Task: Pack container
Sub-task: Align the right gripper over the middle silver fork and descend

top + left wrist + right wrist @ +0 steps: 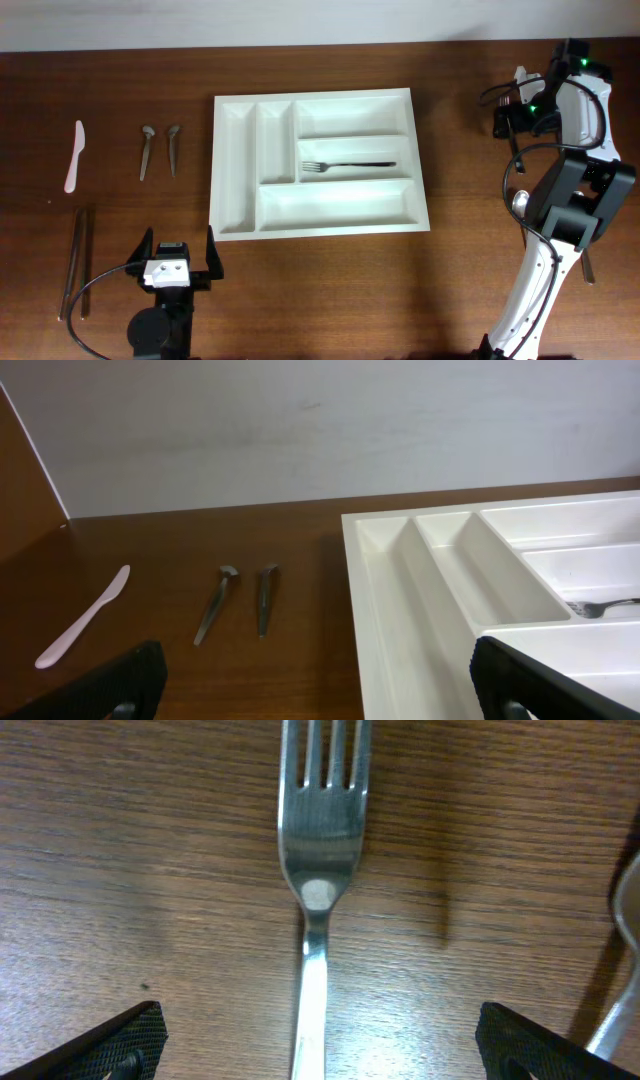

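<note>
While only one fork (350,165) lies in the container (235,165), your left gripper (180,245) and right gripper (320,1045) gape empty; second fork (320,830), white knife (75,155) and metal utensils (146,152) lie unpacked.

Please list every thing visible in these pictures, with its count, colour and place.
container: one, white, centre
fork: one, silver, in container's middle long compartment
plastic knife: one, white, far left
short metal utensils: two, grey, left of container
long metal pieces: two, grey, front left
loose fork: one, silver, far right
spoon-like utensil: one, silver, beside loose fork
left gripper: one, black, open, front left
right gripper: one, black, open, over loose fork
</note>
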You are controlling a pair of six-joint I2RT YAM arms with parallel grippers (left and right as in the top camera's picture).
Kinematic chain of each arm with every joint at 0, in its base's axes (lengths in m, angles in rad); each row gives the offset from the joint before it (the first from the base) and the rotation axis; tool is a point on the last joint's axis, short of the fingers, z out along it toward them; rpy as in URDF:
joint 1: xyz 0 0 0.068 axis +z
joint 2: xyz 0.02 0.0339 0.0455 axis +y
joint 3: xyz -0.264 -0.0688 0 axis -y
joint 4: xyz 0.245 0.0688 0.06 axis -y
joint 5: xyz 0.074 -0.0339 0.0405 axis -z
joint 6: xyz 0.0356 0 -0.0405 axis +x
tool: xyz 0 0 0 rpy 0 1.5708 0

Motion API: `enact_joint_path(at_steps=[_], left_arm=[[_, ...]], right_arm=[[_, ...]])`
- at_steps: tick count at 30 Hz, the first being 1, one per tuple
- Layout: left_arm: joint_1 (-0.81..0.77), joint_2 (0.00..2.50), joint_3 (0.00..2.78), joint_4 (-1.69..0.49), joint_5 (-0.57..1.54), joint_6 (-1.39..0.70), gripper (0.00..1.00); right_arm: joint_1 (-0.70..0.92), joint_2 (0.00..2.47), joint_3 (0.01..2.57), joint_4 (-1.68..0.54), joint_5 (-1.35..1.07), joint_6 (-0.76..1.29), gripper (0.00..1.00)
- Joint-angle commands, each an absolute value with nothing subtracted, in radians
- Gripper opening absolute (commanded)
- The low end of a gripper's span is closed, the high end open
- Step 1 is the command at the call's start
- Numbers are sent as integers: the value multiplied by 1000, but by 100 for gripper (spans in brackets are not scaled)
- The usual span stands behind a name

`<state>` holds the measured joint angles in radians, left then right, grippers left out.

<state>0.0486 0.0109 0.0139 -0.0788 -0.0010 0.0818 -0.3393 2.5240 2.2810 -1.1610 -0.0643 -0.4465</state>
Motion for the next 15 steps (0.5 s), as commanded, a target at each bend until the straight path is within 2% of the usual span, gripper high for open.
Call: enact_joint_path(at_steps=[1, 15], left_arm=[[55, 6, 9, -82, 0, 72, 99], [55, 6, 9, -82, 0, 72, 99]], right_arm=[[-334, 2528, 2265, -1143, -27, -439, 100], [-334, 2536, 2243, -1111, -22, -405, 99]])
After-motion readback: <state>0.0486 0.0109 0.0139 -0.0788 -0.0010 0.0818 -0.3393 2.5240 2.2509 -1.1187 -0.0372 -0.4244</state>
